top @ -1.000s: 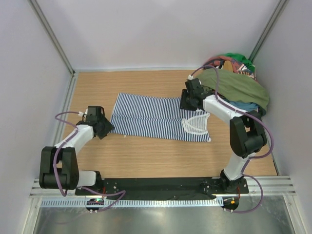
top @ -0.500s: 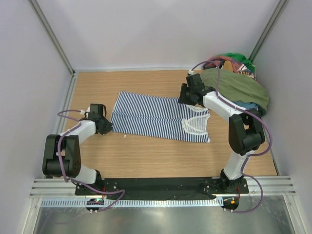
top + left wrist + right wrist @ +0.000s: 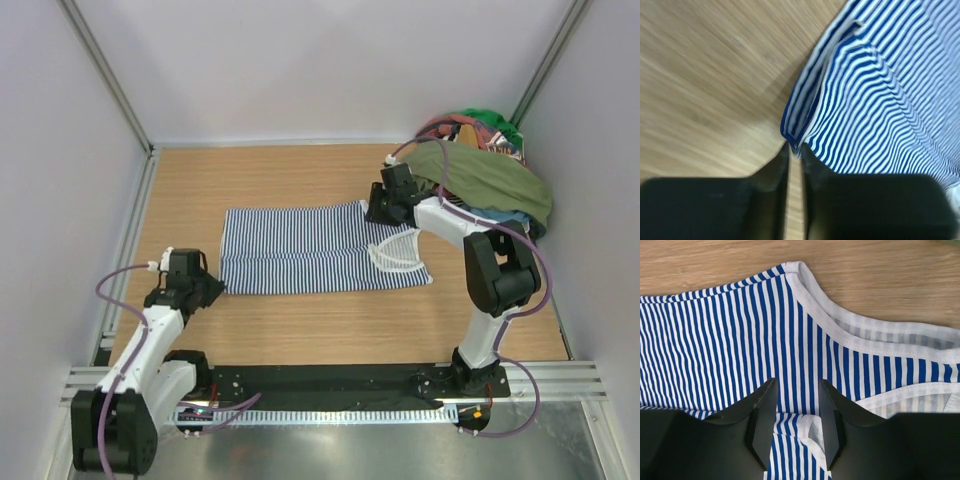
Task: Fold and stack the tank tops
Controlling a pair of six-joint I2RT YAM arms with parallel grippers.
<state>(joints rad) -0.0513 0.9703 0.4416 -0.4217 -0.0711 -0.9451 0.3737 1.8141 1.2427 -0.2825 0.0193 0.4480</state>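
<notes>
Tho walls white, tbl wood.

Clothes in table's far right corner mostly hidden under olive top, striped top cut by left wrist view's right edge, hem corner lost inside left gripper.
</notes>
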